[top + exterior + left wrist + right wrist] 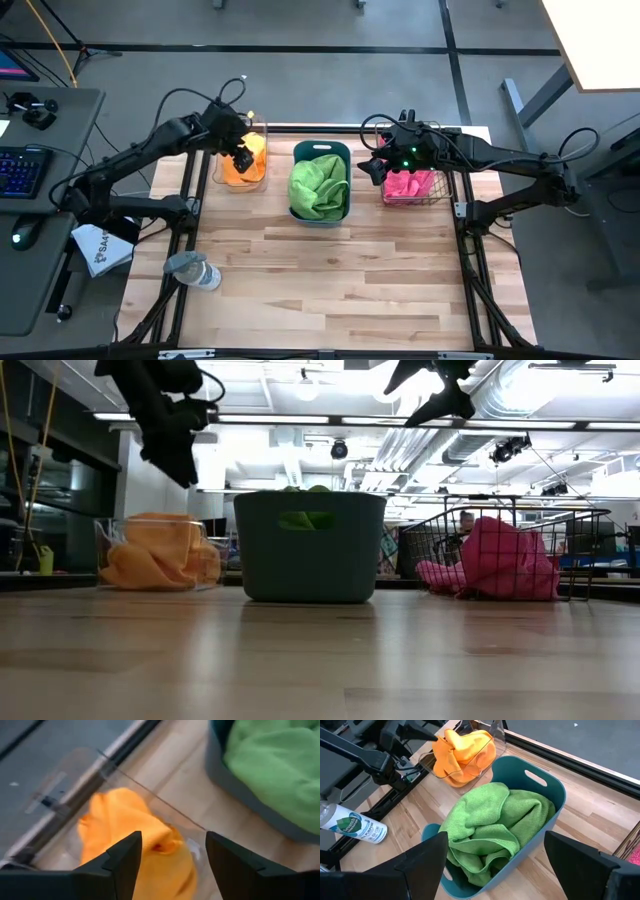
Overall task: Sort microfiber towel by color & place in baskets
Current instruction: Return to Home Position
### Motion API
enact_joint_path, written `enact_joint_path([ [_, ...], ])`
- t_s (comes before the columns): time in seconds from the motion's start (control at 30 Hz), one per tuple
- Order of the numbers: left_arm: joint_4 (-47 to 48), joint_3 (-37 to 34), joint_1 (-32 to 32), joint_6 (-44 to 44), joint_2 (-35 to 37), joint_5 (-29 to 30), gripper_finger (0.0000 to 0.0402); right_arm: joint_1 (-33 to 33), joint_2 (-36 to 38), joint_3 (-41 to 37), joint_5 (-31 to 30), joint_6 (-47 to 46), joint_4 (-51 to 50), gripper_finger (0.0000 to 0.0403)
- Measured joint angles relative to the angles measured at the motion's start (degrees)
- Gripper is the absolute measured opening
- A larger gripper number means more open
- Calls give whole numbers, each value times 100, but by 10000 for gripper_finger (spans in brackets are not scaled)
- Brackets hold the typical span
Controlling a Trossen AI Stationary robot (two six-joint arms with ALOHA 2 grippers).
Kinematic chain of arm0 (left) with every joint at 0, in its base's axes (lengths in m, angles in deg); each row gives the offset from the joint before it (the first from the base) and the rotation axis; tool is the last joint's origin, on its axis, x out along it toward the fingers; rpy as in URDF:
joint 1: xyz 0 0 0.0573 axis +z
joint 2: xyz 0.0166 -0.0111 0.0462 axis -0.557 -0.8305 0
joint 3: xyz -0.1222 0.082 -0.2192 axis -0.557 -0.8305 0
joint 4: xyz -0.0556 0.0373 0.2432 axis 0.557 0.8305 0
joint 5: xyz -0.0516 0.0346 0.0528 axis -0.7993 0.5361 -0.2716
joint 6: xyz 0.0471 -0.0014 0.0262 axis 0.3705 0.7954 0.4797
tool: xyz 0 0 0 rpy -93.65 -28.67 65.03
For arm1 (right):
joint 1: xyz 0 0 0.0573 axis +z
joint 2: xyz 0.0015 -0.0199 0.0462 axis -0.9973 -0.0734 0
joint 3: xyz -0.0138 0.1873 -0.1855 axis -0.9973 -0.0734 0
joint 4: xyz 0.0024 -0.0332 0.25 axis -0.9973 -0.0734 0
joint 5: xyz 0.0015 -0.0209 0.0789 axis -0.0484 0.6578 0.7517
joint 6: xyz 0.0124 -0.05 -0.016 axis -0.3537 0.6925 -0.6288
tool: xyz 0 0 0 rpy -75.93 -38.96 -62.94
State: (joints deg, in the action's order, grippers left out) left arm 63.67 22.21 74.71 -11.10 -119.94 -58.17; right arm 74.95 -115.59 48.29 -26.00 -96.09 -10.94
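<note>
- The sorting looks finished to me: I see no towel lying loose on the wooden table [330,290], only a spray bottle [195,272] on its side near the left edge.
- The clear bin [497,740], on the left of the row, holds the yellow-orange towels [160,550], bunched up against its walls.
- The teal tub [310,565] in the middle is piled with green towels [490,825], heaped up to about its rim.
- The wire basket [438,190] on the right holds the pink towels [500,560], slumped against the mesh.
- The left gripper [241,157] hovers over the clear bin, jaws parted with nothing between them.
- The right gripper [370,168] hangs between the teal tub and the wire basket, jaws spread wide and empty.
- What is left, as I judge it, is only for both arms to draw back from the bins to their resting pose.
</note>
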Motion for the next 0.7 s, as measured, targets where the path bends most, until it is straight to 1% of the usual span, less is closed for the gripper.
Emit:
enact_joint_path([
  [0.1,-156,-124,68,-61,-29,392,206,-1,0,1,0,-3,0,326],
  [0.23,-512,-643,300,-280,-273,442,197,0,0,1,0,-13,-2,326],
  [0.3,-782,-958,420,-381,-444,356,194,1,0,0,0,-13,-1,326],
  [0.43,-1327,-1521,523,-765,-890,-121,191,-1,-44,-1,2,-99,-7,326],
  [0.5,-1481,-1672,527,-815,-1101,-151,191,1,-95,0,0,-107,1,326],
  [0.6,-1367,-1647,527,-820,-1313,-163,190,1,-165,1,0,-108,-15,326],
  [0.7,-1056,-1312,527,-706,-1239,-171,190,1,-260,1,11,-107,-3,326],
])
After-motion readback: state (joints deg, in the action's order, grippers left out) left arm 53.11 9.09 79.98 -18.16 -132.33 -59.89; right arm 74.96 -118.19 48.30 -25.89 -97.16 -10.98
